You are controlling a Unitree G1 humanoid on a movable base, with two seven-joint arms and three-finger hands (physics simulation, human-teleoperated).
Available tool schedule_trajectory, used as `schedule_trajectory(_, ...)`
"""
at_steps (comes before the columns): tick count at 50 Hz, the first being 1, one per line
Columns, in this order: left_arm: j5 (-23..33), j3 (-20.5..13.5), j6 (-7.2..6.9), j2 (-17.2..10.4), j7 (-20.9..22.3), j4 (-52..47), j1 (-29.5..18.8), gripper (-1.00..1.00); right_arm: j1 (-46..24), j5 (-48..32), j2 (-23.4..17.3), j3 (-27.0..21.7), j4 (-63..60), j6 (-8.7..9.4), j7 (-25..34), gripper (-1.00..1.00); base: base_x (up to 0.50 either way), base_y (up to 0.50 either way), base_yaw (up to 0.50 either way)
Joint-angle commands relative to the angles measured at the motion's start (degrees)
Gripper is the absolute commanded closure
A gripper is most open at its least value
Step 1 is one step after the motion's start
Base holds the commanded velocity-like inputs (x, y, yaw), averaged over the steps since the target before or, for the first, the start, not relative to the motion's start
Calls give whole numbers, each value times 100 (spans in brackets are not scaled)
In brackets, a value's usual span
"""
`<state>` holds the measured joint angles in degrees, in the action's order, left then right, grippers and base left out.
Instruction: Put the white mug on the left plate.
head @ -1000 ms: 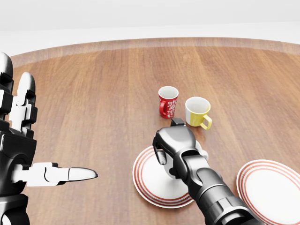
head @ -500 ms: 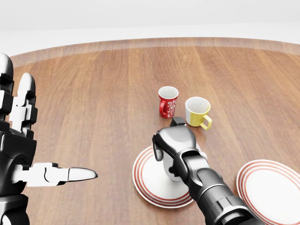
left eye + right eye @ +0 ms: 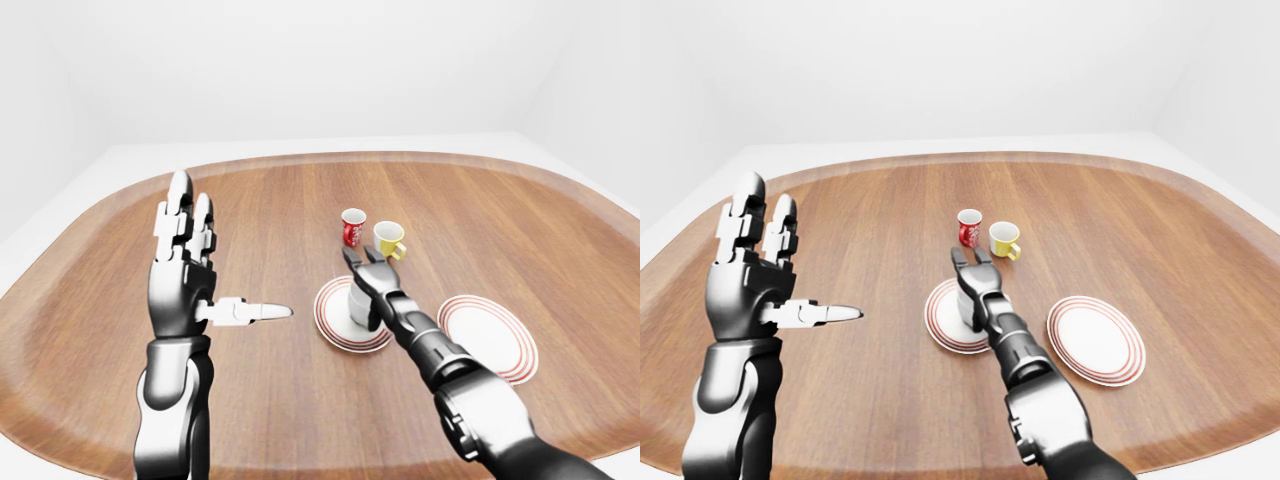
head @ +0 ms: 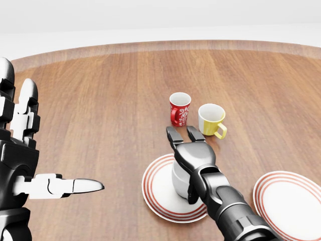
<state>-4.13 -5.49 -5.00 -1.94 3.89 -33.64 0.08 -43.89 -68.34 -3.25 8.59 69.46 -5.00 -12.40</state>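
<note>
the right hand [image 4: 184,138] is over the white mug [image 4: 179,179], fingers straightened and spread wide toward the top of the head view, no longer wrapped round the cup as they were half a second ago. the mug stands upright just under the palm, on the left plate [image 4: 153,193], near its middle. so the placing looks done, and the step in hand reads as the release. to do it well, the hand should lift straight up and clear of the rim before drawing away, since the thumb side seems close against the mug wall and a sideways pull could tip it or slide it off centre. just beyond the fingertips are the red mug [image 4: 179,108] and the yellow mug [image 4: 211,119], so no forward sweep. the forearm runs down to the lower right of the view, wrist bent a little downward. the right plate [image 4: 288,200] lies beside the arm. well off to the left, the left hand [image 4: 22,155] is raised, fingers open, holding nothing, above the wooden table [image 4: 100,100].
</note>
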Motion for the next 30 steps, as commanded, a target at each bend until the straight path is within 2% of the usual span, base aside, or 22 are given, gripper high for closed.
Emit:
schedule_trajectory(1, 6, 2, 0, 1, -2, 11, 1, -100, 76, 77, -50, -24, 44, 0, 23, -100, 0, 0, 0)
schedule_trajectory(16, 8, 23, 0, 10, 4, 3, 15, -100, 55, 90, -61, -7, -303, 0, 218, -100, 0, 0, 0)
schedule_trajectory(25, 14, 35, 0, 13, 4, -17, 24, -100, 150, 144, -81, -63, -877, 0, 553, -100, 0, 0, 0)
schedule_trajectory(30, 17, 34, 0, 13, 1, -17, 24, -100, 541, 292, -11, -112, -1939, 0, 1224, -100, 0, 0, 0)
